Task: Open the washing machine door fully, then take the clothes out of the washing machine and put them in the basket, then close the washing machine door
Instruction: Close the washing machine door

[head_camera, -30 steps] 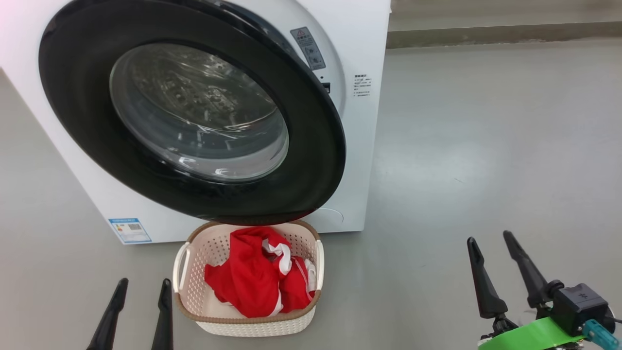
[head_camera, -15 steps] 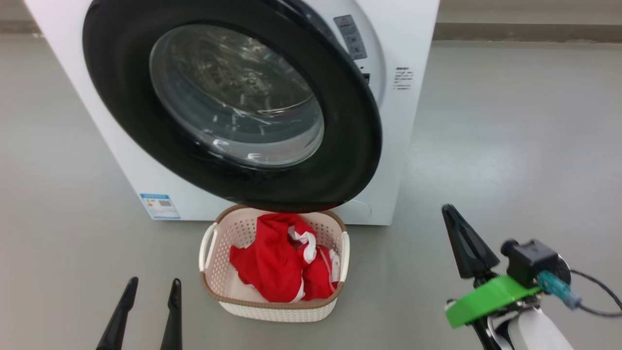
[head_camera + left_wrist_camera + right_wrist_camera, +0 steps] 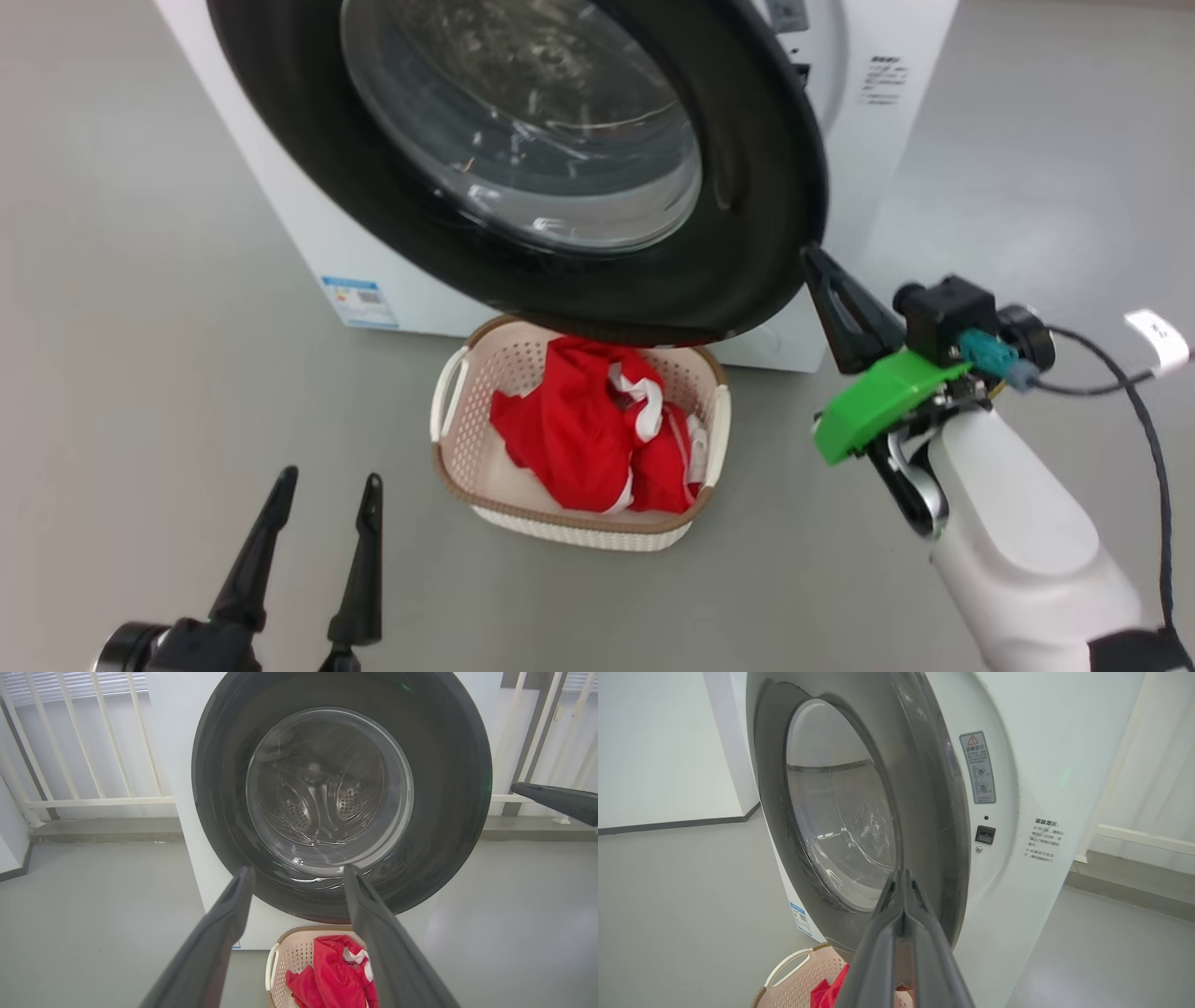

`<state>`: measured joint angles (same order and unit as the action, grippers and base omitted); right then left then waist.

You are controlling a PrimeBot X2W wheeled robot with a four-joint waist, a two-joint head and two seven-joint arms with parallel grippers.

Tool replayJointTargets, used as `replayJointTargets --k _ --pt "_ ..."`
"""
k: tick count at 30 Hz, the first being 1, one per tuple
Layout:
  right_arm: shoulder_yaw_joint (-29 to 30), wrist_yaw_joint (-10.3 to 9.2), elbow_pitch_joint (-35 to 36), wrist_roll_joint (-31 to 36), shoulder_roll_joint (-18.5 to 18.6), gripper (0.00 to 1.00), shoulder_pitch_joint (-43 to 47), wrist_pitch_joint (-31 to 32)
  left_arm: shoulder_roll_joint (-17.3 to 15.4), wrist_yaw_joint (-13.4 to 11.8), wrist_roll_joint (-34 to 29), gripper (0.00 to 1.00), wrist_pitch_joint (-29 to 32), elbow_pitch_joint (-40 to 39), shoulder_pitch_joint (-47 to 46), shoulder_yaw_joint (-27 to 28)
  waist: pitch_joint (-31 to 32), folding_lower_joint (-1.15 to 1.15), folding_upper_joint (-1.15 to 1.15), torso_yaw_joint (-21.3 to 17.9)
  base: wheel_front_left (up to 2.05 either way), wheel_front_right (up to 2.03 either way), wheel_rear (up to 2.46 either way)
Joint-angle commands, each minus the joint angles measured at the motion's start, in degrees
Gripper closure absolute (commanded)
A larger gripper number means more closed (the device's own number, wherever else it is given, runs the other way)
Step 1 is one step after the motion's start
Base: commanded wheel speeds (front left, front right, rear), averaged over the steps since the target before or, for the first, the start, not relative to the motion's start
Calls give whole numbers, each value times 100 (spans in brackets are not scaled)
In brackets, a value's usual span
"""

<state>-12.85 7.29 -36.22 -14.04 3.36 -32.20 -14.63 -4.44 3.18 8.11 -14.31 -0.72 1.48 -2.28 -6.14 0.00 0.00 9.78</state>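
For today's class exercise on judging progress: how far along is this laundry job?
Done: the clothes lie in the basket. In hand: the shut right claw is at the outer edge of the washing machine door, which stands ajar. Left: pushing that door closed. The left claw hangs open.

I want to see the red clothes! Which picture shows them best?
The head view: the bright red fabric clothes lie almost whole in the cream perforated plastic basket. The left wrist view cuts them off at its bottom edge, and the right wrist view catches a small red scrap there.
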Motion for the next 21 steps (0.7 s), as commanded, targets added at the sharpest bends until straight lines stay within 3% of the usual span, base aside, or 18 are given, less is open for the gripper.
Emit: replayJointTargets --k 1,6,21 --pt "-148 20 -22 74 -48 100 -312 -28 4 53 -23 0 -69 -104 -293 134 -288 0 0 295 0 0 0" --pt "-27 20 -390 209 -40 100 -826 -34 67 97 14 0 -69 -51 -516 40 -484 0 0 527 0 0 0" --pt "659 20 -532 394 216 100 -1605 -36 144 168 93 0 -69 25 -824 -62 -1048 0 0 903 0 0 0"
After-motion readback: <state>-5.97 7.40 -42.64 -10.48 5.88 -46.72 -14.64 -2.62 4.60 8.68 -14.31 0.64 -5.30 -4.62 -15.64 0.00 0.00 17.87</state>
